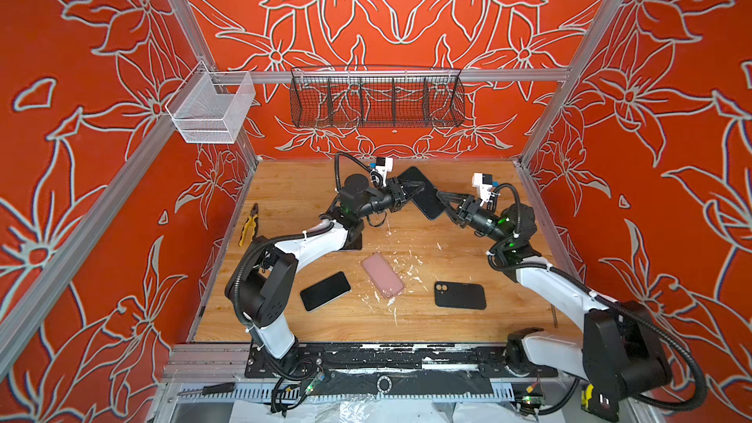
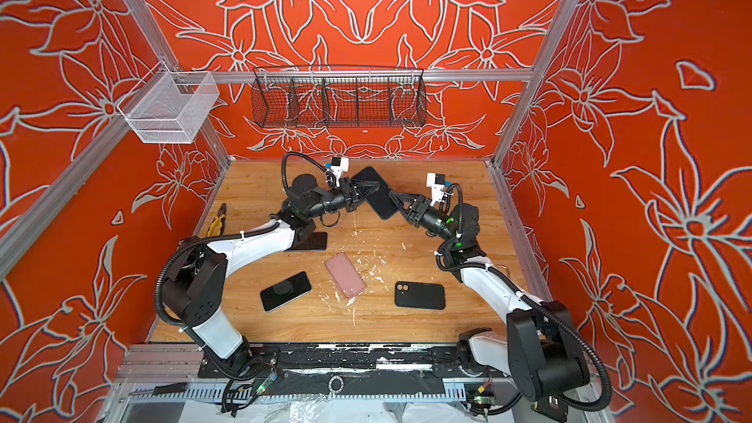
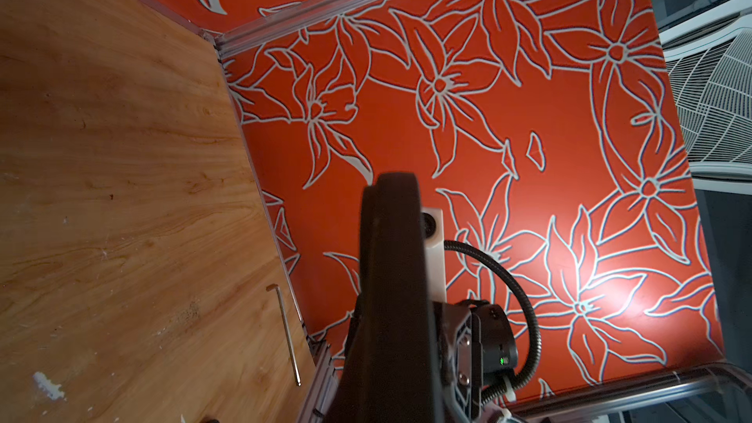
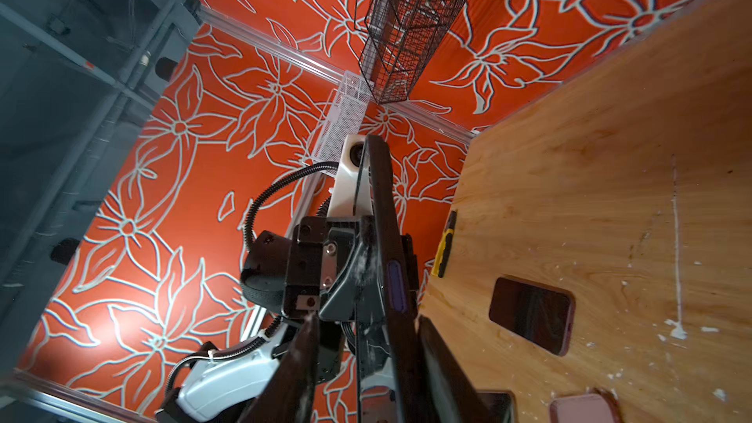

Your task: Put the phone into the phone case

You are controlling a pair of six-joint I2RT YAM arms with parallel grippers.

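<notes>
smooth wooden table (image 1: 447, 331), matt black phone case (image 1: 460, 296)

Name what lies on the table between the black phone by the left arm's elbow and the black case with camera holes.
A pink case lies there, slanted, touching neither the black phone nor the black case. Both top views show it.

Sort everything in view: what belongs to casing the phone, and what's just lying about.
For the job: phone held in the air, black phone, phone under the left arm, pink case, black case.
Lying about: pliers, hex key, black wire basket, white mesh basket.
</notes>
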